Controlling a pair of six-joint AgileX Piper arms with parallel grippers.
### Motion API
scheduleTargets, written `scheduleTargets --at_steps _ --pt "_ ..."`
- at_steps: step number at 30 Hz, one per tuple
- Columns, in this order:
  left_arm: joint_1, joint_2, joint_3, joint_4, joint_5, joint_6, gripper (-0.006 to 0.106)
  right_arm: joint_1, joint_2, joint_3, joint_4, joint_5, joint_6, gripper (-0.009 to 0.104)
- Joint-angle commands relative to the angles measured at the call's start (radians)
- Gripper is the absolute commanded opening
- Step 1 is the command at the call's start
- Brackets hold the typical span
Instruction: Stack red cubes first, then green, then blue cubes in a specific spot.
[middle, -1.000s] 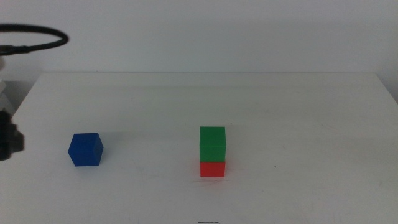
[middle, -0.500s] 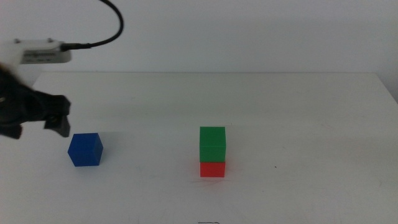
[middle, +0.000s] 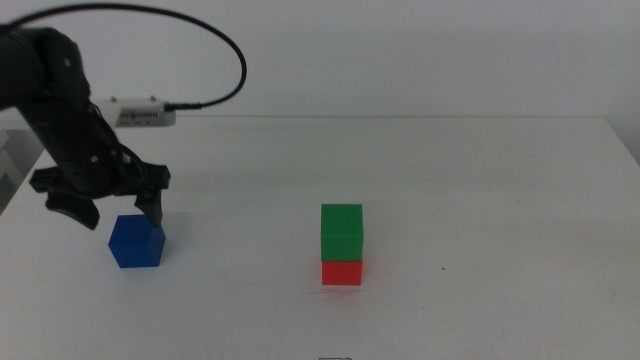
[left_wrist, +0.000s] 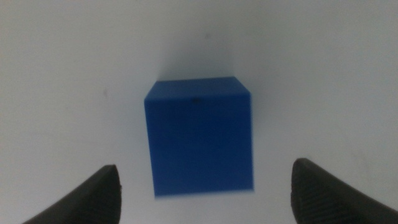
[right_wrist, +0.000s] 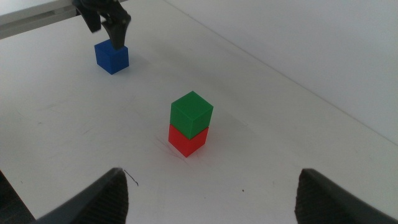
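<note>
Nearest the camera in the middle view, the red cube (middle: 342, 272) sits on the white surface (middle: 480, 200) a little right of centre, toward the 6 o'clock edge. The green cube (middle: 342, 231) rests squarely on top of it, the two forming a two-tier stack with aligned faces. Nothing stands beside the stack; bare surface surrounds it.

At about 9 o'clock from the stack, well apart from it, the blue cube (middle: 137, 241) sits alone on the surface. The left end effector (middle: 108, 214) hangs directly over it with its jaws spread wide, one tip on either side of the cube's top and the right-hand tip overlapping the cube's upper far corner. In the left wrist view the blue cube (left_wrist: 200, 135) lies between the two dark jaw tips with clear gaps on both sides, so the jaws are not touching it.

Farther back, the left arm (middle: 55, 110) rises toward 10 o'clock, with a black cable (middle: 225, 50) arching over it.

The right end effector (right_wrist: 211, 186) waits out of the middle view, jaws wide apart, looking at the stack from a distance.
</note>
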Motion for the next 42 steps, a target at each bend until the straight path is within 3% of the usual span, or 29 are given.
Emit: scheduleTargets --at_steps 1,8,12,20,24,31,39,42 --pt "-0.005 -0.007 -0.038 -0.006 -0.018 0.007 0.094 -0.007 0.005 -0.023 0.002 -0.072 -0.01 0.082" --pt "-0.005 0.089 -0.039 -0.023 -0.073 0.009 0.092 -0.007 0.005 -0.023 0.002 -0.072 -0.01 0.082" --pt "-0.005 0.106 -0.039 -0.023 -0.078 0.01 0.082 -0.007 0.005 -0.023 0.002 -0.072 -0.01 0.082" --pt "-0.004 0.078 -0.086 -0.033 0.009 -0.038 0.019 -0.007 0.005 -0.023 0.002 -0.072 -0.01 0.082" --pt "-0.046 -0.019 -0.098 -0.02 0.08 -0.115 -0.001 -0.007 0.005 -0.023 0.002 -0.072 -0.01 0.082" --pt "-0.253 -0.163 -0.154 0.001 0.185 -0.395 -0.001 -0.007 0.005 -0.023 0.002 -0.072 -0.01 0.082" --pt "-0.567 -0.075 -0.369 0.139 0.273 -0.565 -0.001 -0.007 0.005 -0.023 0.002 -0.072 -0.01 0.082" --pt "-0.609 -0.032 -0.428 0.134 0.273 -0.603 -0.001 -0.007 0.005 -0.023 0.002 -0.072 -0.01 0.082"
